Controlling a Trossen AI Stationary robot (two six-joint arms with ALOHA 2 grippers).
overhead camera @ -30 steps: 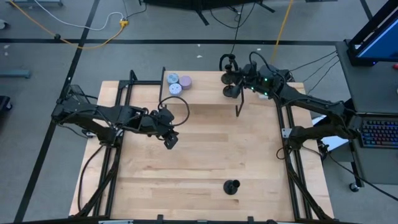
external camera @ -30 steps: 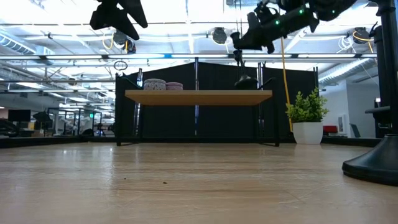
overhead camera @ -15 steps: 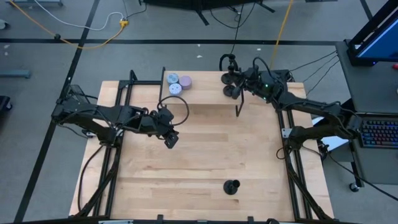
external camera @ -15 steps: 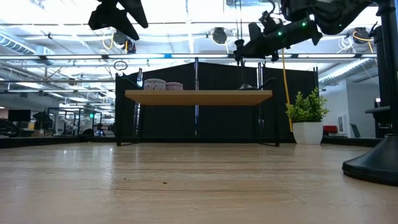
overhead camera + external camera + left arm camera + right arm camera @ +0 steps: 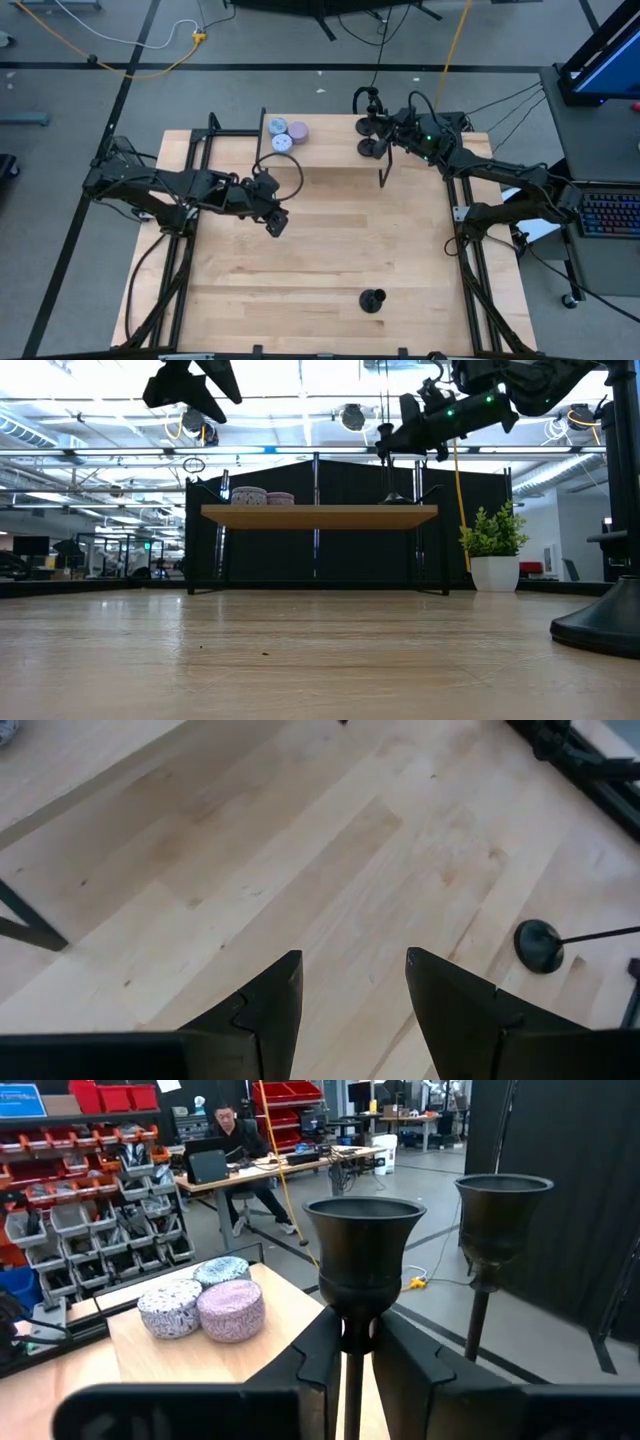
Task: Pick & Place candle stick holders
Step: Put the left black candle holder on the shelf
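One black candle stick holder (image 5: 362, 1250) stands upright in my right gripper (image 5: 358, 1335), which is shut on it over the raised wooden shelf (image 5: 320, 515) at the table's far side. Its base (image 5: 393, 498) sits at the shelf top. A second holder (image 5: 490, 1220) stands just beyond it. A third holder (image 5: 372, 300) stands on its base near the table's front edge and also shows in the left wrist view (image 5: 540, 945). My left gripper (image 5: 275, 223) hangs open and empty above the table's middle left. My right gripper pinches the holder's thin stem (image 5: 356, 1342) between its two fingers, just below the top cup. The fingers come about level from the table's right side and lie across the stem. The holder stays upright, its base (image 5: 369, 148) at the shelf top.
Three small round tins (image 5: 285, 133), lilac and pale blue, sit on the shelf's left end and show in the right wrist view (image 5: 205, 1305). Bare wood lies between the shelf and the front holder. A person sits at a desk (image 5: 240, 1130) in the room beyond.
My right gripper has gone a little toward the table's far left and down with the holder. The holder's base hung just above the shelf a second ago and now sits at the shelf top. Nothing has moved in the last half second.
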